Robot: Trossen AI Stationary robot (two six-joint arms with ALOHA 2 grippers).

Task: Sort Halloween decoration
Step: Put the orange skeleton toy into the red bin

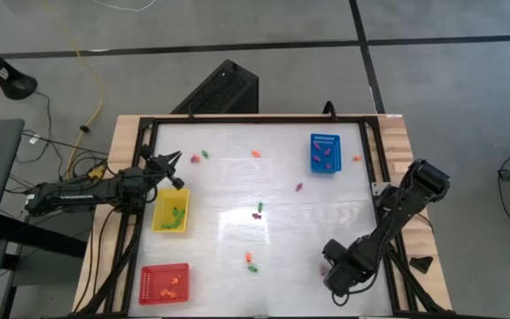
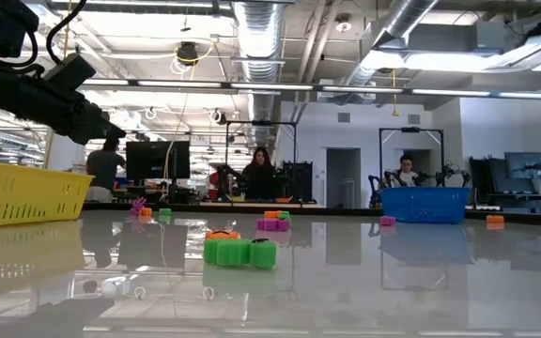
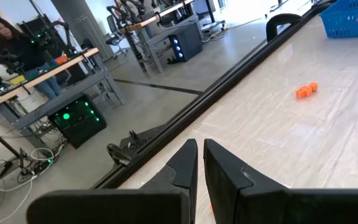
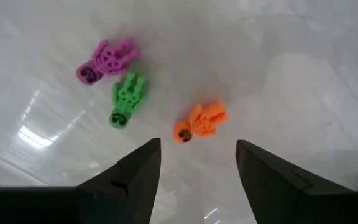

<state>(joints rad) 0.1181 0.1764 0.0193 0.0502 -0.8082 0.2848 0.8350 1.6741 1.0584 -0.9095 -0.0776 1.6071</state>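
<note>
- Surface [image 1: 228,217]: a pale, glossy top inside a dark frame; it carries three mesh trays and the scattered Halloween decoration. The yellow tray serves below as the landmark.
- Left arm: reaches in from the surface's left edge. The left gripper [image 1: 173,164] hovers just beyond the yellow tray's far end, its jaws pressed together on nothing, probably because this arm is waiting.
- Right arm: folded down across the surface from the yellow tray, at the near right corner. The right gripper [image 4: 197,163] points down at the surface with its jaws spread, and an orange piece [image 4: 199,122] lies just ahead of the gap between them, apparently lined up for a pick.
- Yellow tray [image 1: 171,211]: on the surface's left side; it holds green pieces, which suggests that each tray takes one colour.
- Blue tray [image 1: 325,152]: far across the surface from the yellow tray, toward the far right; purple pieces show inside.
- Red tray [image 1: 164,283]: nearer the front edge than the yellow tray, on the same side; orange pieces lie in it, so the orange piece under the right gripper probably belongs there.
- Halloween decoration, still loose: a green piece [image 4: 127,99] and a purple piece [image 4: 106,59] lie beside the orange one; others sit singly between the yellow and blue trays, among them one orange piece [image 1: 256,153] near the far edge.
</note>
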